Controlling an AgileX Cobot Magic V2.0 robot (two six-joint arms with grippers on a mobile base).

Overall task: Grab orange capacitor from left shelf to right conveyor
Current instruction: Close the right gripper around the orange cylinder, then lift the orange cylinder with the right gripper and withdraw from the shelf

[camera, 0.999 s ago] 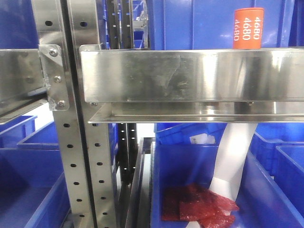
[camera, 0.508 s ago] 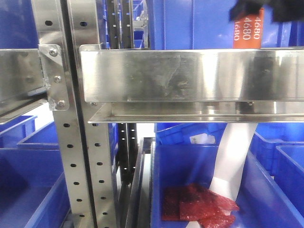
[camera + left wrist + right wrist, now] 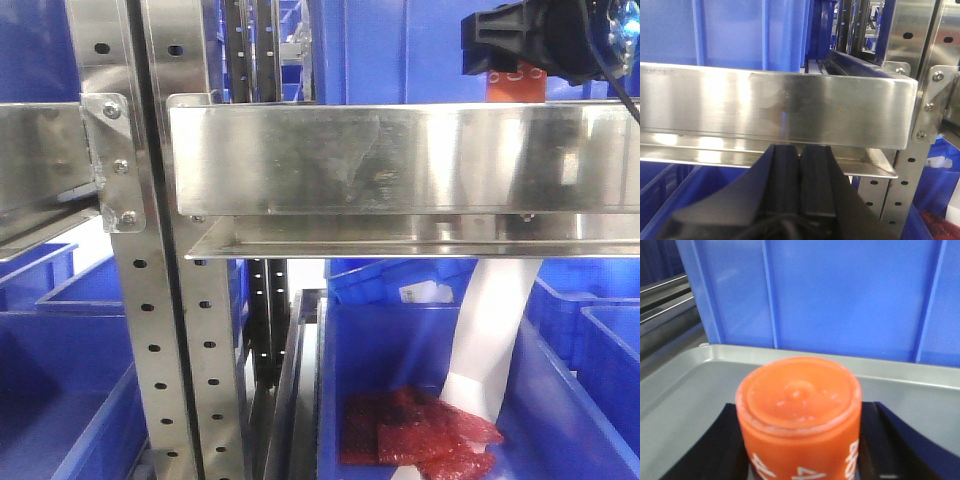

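The orange capacitor (image 3: 799, 415) stands upright on the right shelf's upper steel tray (image 3: 685, 385), in front of a blue bin. My right gripper (image 3: 802, 407) is closing, with one black finger (image 3: 727, 440) on each side of the capacitor, close to its wall. In the front view the right gripper (image 3: 535, 45) covers most of the capacitor (image 3: 515, 88), leaving only an orange strip above the shelf rail (image 3: 400, 155). My left gripper (image 3: 800, 150) is shut and empty, just below another steel rail (image 3: 775, 110). The right conveyor is out of view.
Blue bins (image 3: 420, 45) stand behind the capacitor and on the lower level (image 3: 380, 360). Red packets (image 3: 420, 435) and a white strip (image 3: 490, 340) lie in the lower right bin. Perforated uprights (image 3: 160, 300) stand at the left.
My right gripper came down from the upper right over the capacitor and now surrounds its upper part. The capacitor has stayed in place. The left side is unchanged.
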